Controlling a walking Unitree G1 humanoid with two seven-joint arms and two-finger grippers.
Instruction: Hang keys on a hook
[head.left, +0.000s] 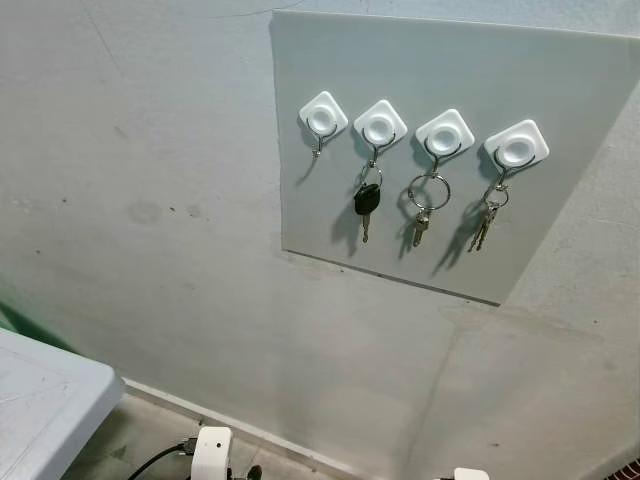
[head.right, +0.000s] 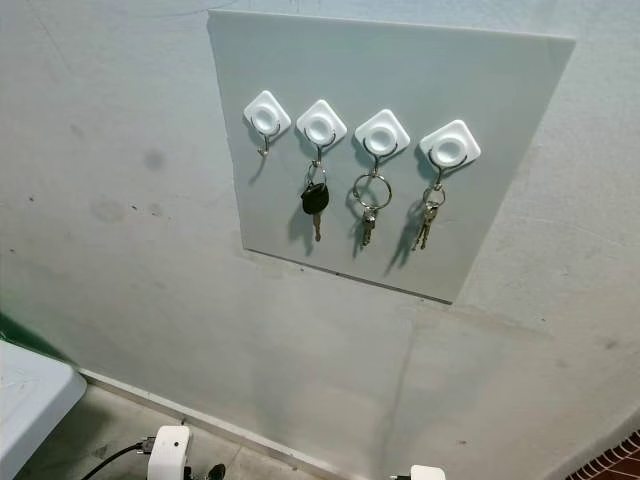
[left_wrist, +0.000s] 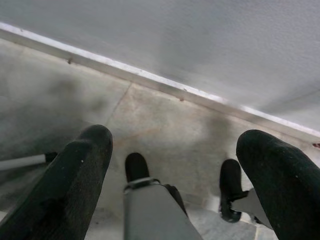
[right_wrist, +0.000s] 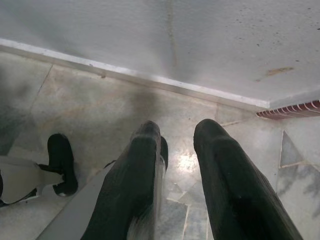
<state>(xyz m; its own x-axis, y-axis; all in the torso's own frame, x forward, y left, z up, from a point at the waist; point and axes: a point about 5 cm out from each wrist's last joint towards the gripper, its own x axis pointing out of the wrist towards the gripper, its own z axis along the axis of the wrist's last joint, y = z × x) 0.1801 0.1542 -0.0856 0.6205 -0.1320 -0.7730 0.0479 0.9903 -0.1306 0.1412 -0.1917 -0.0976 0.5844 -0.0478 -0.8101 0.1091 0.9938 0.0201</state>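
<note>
- A pale board (head.left: 450, 80) is fixed flat on a grey wall (head.left: 150, 200), and four white square hooks sit on it in a row, each turned like a diamond.
- The first hook (head.left: 322, 118), at the robot's left end of the row, is bare; its small metal prong hangs below the white pad with nothing on it.
- The second hook (head.left: 379, 128) carries a black-headed key (head.left: 366, 203) on a ring, hanging straight down against the board.
- The third hook (head.left: 444, 136) carries a large ring with a silver key (head.left: 422, 226) below it.
- The fourth hook (head.left: 516, 148) carries a small bunch of keys (head.left: 485, 225), tilted a little toward the left.
- Each set of keys throws a soft shadow on the board, to its left.
- The eye views add the corner of a light worktop (head.left: 40, 400) at the lower left, and at the bottom edge a white part of the robot with a black cable (head.left: 155, 460) running to it.
- The left wrist view looks down at a stone floor (left_wrist: 165, 125) and the pale skirting strip (left_wrist: 150, 77) at the foot of the wall; the left gripper (left_wrist: 200, 165) has its two black fingers spread wide and holds nothing.
- The right wrist view shows the same kind of floor, plus a strip of red brickwork (right_wrist: 290, 109) by the wall's corner.
- The right gripper (right_wrist: 177, 135) has its fingers near each other with a narrow gap between them and nothing in it.
</note>
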